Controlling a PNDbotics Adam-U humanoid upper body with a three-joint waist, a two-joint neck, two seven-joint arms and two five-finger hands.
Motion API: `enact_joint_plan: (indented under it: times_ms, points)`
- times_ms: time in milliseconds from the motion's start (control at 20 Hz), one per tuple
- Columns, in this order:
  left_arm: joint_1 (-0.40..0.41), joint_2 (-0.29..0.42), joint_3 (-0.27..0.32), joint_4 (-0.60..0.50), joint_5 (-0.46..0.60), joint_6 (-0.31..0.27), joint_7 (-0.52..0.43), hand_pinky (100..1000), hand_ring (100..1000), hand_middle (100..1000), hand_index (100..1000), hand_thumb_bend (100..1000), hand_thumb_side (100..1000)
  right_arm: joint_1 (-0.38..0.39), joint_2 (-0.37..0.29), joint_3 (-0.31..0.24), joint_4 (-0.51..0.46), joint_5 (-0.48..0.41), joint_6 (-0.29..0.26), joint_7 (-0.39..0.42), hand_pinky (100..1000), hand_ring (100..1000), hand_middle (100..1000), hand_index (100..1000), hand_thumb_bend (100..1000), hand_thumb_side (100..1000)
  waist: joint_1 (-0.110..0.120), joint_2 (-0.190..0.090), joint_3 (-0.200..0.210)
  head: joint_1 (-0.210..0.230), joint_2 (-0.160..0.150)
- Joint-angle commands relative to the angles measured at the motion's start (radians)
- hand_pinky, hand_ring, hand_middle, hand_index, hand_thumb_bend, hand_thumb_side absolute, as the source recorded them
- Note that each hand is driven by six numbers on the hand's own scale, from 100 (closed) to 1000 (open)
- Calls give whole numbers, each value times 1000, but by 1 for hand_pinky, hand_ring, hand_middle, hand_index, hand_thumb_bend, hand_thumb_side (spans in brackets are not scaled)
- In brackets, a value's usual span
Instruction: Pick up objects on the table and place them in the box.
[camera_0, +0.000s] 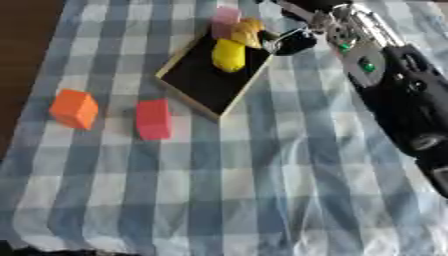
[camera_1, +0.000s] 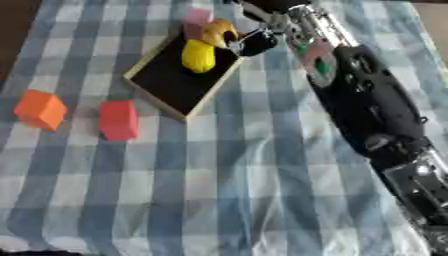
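Left eye: right hand (camera_0: 289, 41) at box (camera_0: 197, 82) far corner, fingers open beside an orange-yellow piece (camera_0: 248, 31); yellow object (camera_0: 228, 55) inside box.
Right eye: orange block (camera_1: 39, 109), red block (camera_1: 118, 120) on checked worktop (camera_1: 245, 175).

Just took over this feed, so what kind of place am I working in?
Probably a tabletop sorting setup: a blue checked tablecloth, a shallow box with a yellow piece inside, and loose orange block and red block. The right hand reaches at the box.
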Motion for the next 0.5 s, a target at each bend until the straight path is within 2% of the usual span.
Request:
enact_joint_plan:
  times_ms: [50,100,150,250,350,450,500]
  points:
    - [-43,157,-19,51,-86,-53,-12,793,793,679,814,100,573,45,-126,-44,-219,-132,29,-17,949,1000,821,948,100,188,6,-21,-7,19,4]
    - [-59,205,-30,84,-127,-75,-21,794,794,682,822,100,567,76,-158,-59,-285,-178,39,-24,948,1000,820,948,100,194,7,-20,-11,26,4]
    - [-75,251,-44,114,-170,-98,-35,800,799,693,851,100,458,104,-186,-75,-341,-216,52,-32,946,1000,816,946,100,178,9,-20,-15,30,4]
    - [-112,350,-81,176,-276,-153,-93,809,807,707,871,100,359,163,-240,-112,-437,-269,85,-57,944,1000,812,942,100,155,11,-19,-23,35,4]
    - [-150,434,-120,232,-371,-220,-165,828,826,737,901,100,296,212,-278,-147,-503,-300,117,-87,943,1000,807,936,100,125,14,-19,-30,41,4]
    - [-190,505,-162,294,-435,-278,-230,855,855,763,911,235,265,246,-304,-181,-523,-318,125,-122,943,1000,808,935,100,100,16,-20,-39,47,4]
    - [-212,532,-183,325,-459,-302,-260,859,858,766,911,272,253,261,-315,-197,-527,-324,123,-141,943,1000,808,934,100,100,16,-20,-43,50,4]
